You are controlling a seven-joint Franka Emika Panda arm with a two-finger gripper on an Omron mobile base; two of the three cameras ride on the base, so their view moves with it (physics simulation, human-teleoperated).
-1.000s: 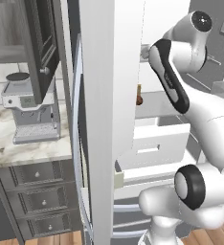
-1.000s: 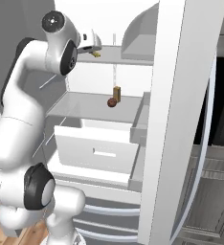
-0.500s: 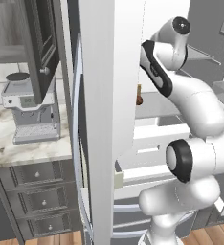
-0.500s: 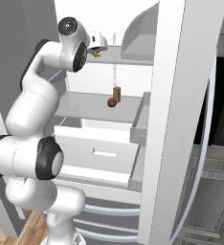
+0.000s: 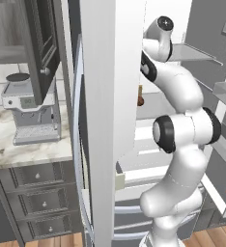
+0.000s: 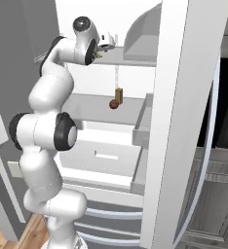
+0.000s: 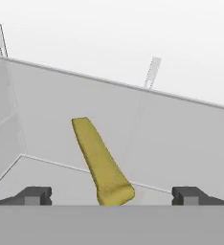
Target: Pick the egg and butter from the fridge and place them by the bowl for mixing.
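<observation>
**Arm high, jaws wide**

I've got the white Franka arm stretched upward, elbow bent, reaching into the tall white fridge point(image 6: 184, 97) at its upper shelf. My two-finger gripper point(image 7: 111, 195) stands fully spread, fingertips point(image 7: 35, 195) holding nothing.

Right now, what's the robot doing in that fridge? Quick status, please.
Gripper open, up at the fridge's top shelf. Butter lies beyond the fingers, not gripped. Nothing blocking it.

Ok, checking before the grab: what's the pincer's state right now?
Pincer: open, holding nothing; the butter lies beyond its fingertips.
</observation>
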